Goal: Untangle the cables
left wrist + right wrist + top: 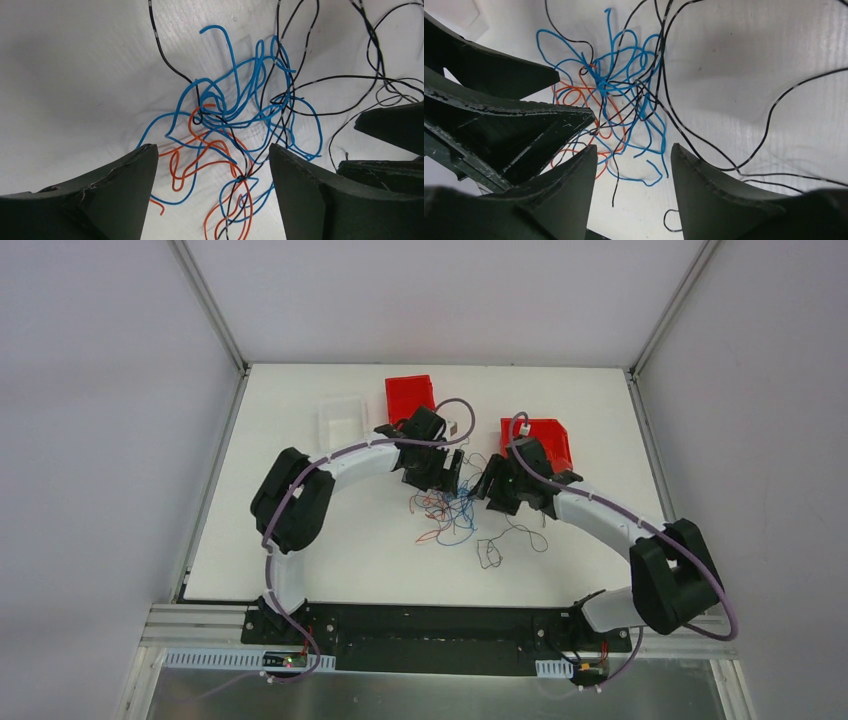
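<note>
The left gripper (pixel 211 150) stands wide, its fingers (pixel 125 190) straddling loose blue and orange strands without clamping any. The right gripper (pixel 634 148) is likewise parted, with nothing pinched. The cables (pixel 220 107) lie as one knot on the table (pixel 360 560) between both grippers, black strands trailing outward. Step in hand, as judged: grasp selection. The next move calls for each gripper to close on a separate strand, then draw apart slowly.
</note>
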Controlling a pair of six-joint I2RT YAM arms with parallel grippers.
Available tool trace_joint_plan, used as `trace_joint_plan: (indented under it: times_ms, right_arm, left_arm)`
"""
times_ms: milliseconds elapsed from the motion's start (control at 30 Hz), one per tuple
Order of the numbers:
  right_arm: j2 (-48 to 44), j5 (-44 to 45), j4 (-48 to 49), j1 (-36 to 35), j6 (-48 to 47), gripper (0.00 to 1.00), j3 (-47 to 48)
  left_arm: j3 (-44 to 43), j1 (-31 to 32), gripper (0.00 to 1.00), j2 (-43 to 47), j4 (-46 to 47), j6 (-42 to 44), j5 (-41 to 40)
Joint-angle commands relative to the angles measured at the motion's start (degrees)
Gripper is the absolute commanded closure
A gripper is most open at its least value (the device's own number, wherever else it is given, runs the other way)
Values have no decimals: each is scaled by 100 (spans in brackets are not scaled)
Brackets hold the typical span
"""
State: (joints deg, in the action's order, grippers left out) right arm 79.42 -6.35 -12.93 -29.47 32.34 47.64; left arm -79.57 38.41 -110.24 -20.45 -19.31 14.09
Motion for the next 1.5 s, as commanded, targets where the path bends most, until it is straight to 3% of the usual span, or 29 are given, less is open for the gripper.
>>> trace_joint_plan:
  times_ms: [0, 133, 200, 233, 333, 367, 433, 700, 833, 1133, 1233, 1333, 1367, 1433, 1467]
  right_arm:
    - [343, 61, 1070, -80, 577, 43, -328]
    - [894, 5, 1574, -130, 750, 47, -441]
    - [1097, -43, 1730, -153, 796, 47, -469]
    - [1162, -67, 1765, -170, 793, 51, -474]
    - [1175, 114, 1553, -142, 745, 80, -431]
    - [1036, 280, 1410, -125, 716, 88, -442]
    - [731, 680, 1042, 17, 675, 100, -528]
    - [-765, 1673, -348, 1570, 51, 100, -953]
    - [-1405, 2188, -794, 2204, -13, 100, -1055]
    - [-2485, 2801, -1131, 2780, 370, 100, -1001]
    - [-2650, 2793, -1223, 2838, 241, 100, -871]
    - [-2756, 2215, -1106, 2842, -45, 100, -805]
    - [-2777, 1807, -1012, 2835, -197, 81, -813]
    - [-2815, 1126, -892, 2819, -325, 44, -808]
    - [-2846, 644, -781, 2802, -394, 34, -836]
  left_arm:
    - [-416, -13, 19, -401, -73, 8, 478]
    - [-515, -18, 29, -687, -73, -82, 614]
    - [-516, -19, 42, -723, -73, -103, 656]
    - [-504, -18, 53, -720, -67, -114, 635]
    - [-409, -55, 92, -640, -73, -131, 381]
    - [-319, -99, 100, -556, -73, -172, 176]
    - [-51, -245, 100, -307, -65, -292, -248]
    - [1664, -1127, 100, 1453, 181, -464, -1547]
    - [2516, -1640, 100, 2420, 176, -973, -2375]
    - [3213, -1890, 100, 3904, 82, -1559, -3654]
    - [3178, -1884, 100, 4248, 154, -1409, -3351]
    - [3168, -1870, 100, 4460, 594, -914, -2139]
    - [3137, -1826, 95, 4456, 674, -824, -1816]
    - [3035, -1669, 65, 4388, 725, -709, -1365]
    - [2968, -1568, 50, 4335, 718, -676, -1253]
